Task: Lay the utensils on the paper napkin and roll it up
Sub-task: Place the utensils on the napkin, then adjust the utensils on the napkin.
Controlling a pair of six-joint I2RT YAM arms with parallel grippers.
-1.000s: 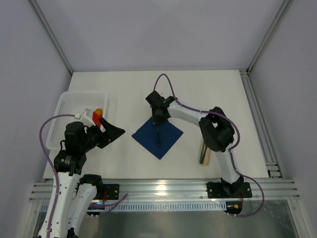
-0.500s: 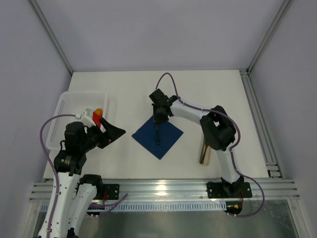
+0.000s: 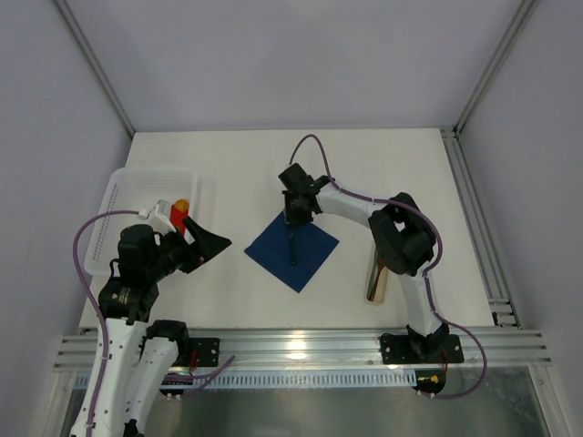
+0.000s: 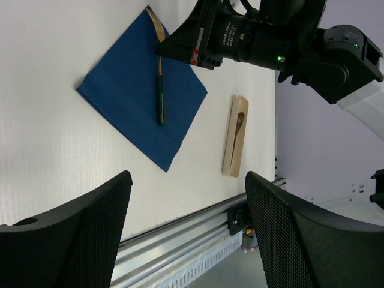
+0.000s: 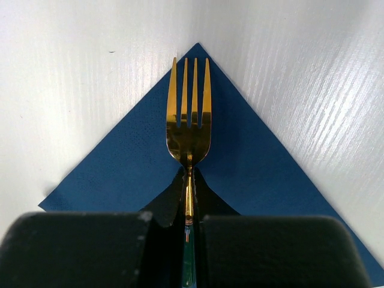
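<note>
The paper napkin (image 3: pixel 314 253) is a dark navy square lying as a diamond near the table's middle. One of the utensils, a gold fork (image 5: pixel 189 129) with a dark green handle, lies along it, tines at the far corner. My right gripper (image 5: pixel 189 192) is shut on the fork's neck, low over the napkin (image 5: pixel 264 162). From above, the right gripper (image 3: pixel 292 218) stands at the napkin's far corner, with the fork (image 3: pixel 292 248) running toward me. My left gripper (image 3: pixel 211 244) hangs open and empty, left of the napkin. The left wrist view shows the napkin (image 4: pixel 129 90) and the fork (image 4: pixel 161 96) beyond the left gripper (image 4: pixel 187 198).
A white tray (image 3: pixel 118 196) sits at the left edge, with a red block with an orange tip (image 3: pixel 179 217) inside it. A pale beige bar (image 3: pixel 376 278) lies right of the napkin, under the right arm. An aluminium rail (image 3: pixel 301 346) runs along the near edge.
My right gripper has shifted slightly right and away with the fork, and the napkin has slid a little to the right with it. The left arm has not moved.
</note>
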